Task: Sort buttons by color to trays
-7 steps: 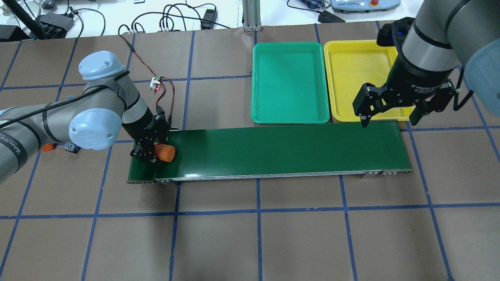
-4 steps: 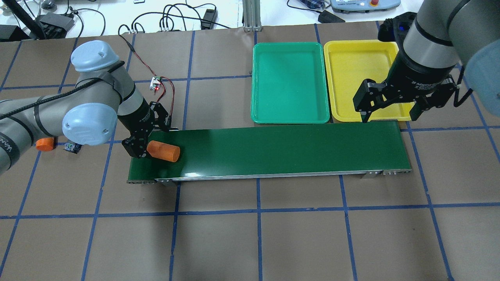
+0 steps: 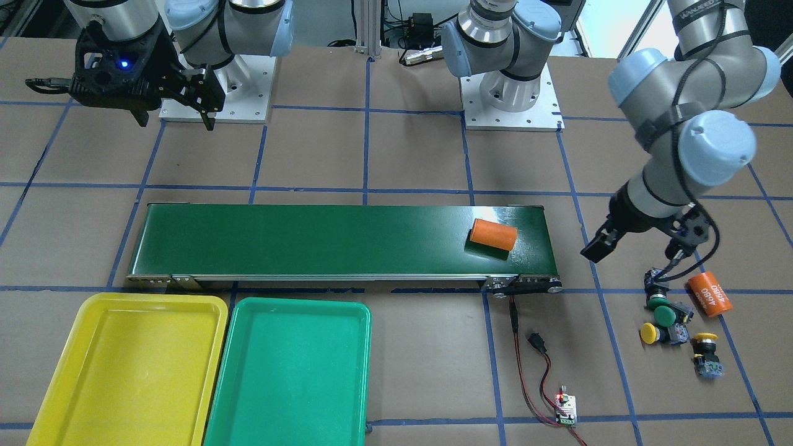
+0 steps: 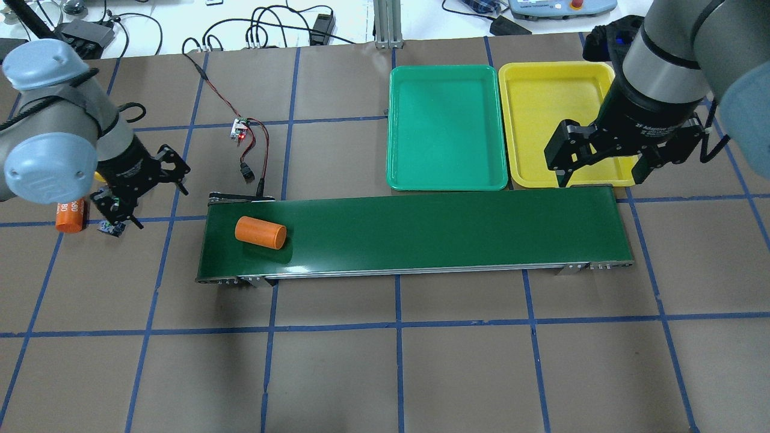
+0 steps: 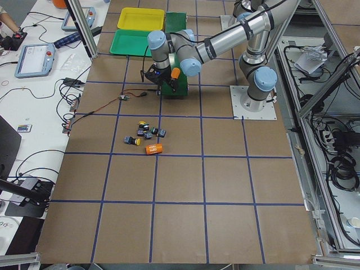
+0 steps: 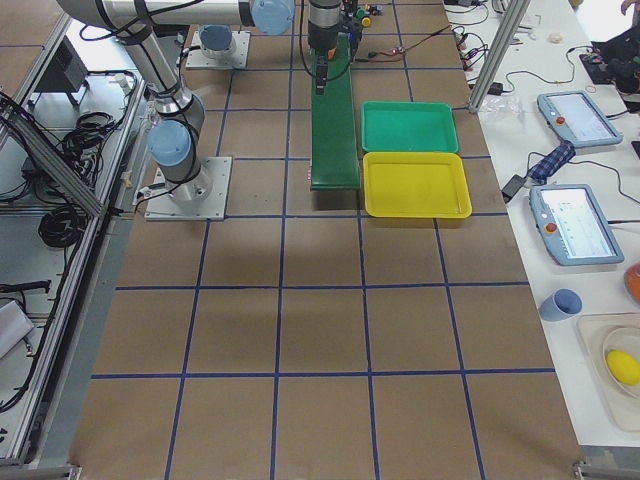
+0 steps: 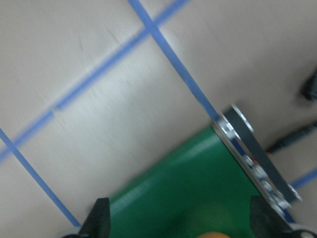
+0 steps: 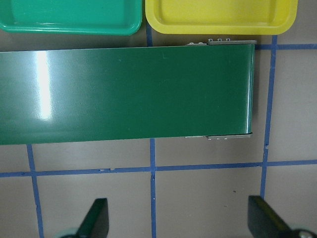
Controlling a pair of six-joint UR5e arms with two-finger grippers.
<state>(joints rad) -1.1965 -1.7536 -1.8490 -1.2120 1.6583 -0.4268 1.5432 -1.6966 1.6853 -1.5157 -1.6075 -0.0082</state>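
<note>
The buttons lie on the table past the belt's end: two green-capped [image 3: 664, 314] and two yellow-capped [image 3: 649, 333]. In the overhead view my left arm hides most of them. My left gripper [image 3: 638, 254] [image 4: 141, 189] is open and empty, above the table between the belt's end and the buttons. My right gripper [image 4: 598, 174] [image 3: 175, 118] is open and empty, above the far end of the belt at the near rim of the yellow tray [image 4: 553, 120]. The green tray [image 4: 445, 126] lies beside it. Both trays hold nothing.
An orange cylinder [image 4: 260, 233] lies on its side on the dark-green conveyor belt [image 4: 451, 231] near its left end. A second orange cylinder [image 3: 709, 295] lies by the buttons. A small circuit board with wires [image 4: 240, 129] sits behind the belt's end.
My left gripper let go of the orange cylinder on the belt and moved left, off the belt, toward the buttons. The cylinder shifted slightly to the right. My right gripper barely moved.
</note>
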